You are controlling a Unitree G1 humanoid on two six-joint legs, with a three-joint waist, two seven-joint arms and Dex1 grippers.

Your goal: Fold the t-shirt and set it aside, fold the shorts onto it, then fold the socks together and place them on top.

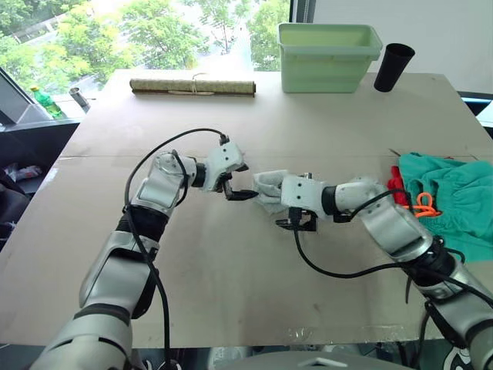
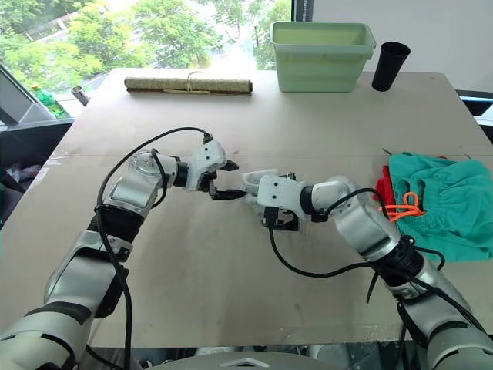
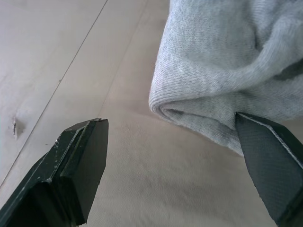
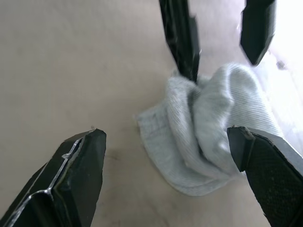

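Note:
The light-grey socks (image 1: 269, 187) lie bunched together on the middle of the table. My left gripper (image 1: 240, 191) is open right at their left end, and one of its fingers (image 3: 265, 156) touches the rolled sock edge (image 3: 199, 109). My right gripper (image 4: 165, 131) is open on their right side, with the socks (image 4: 208, 137) lying ahead between its spread fingers. The teal-green shorts (image 1: 454, 200), with an orange drawstring (image 1: 424, 205), lie rumpled at the table's right edge. A strip of the red t-shirt (image 1: 395, 185) shows from under their left side.
A pale green bin (image 1: 327, 54) and a black cup (image 1: 393, 67) stand at the back right of the table (image 1: 231, 293). A rolled mat (image 1: 192, 87) lies along the back edge.

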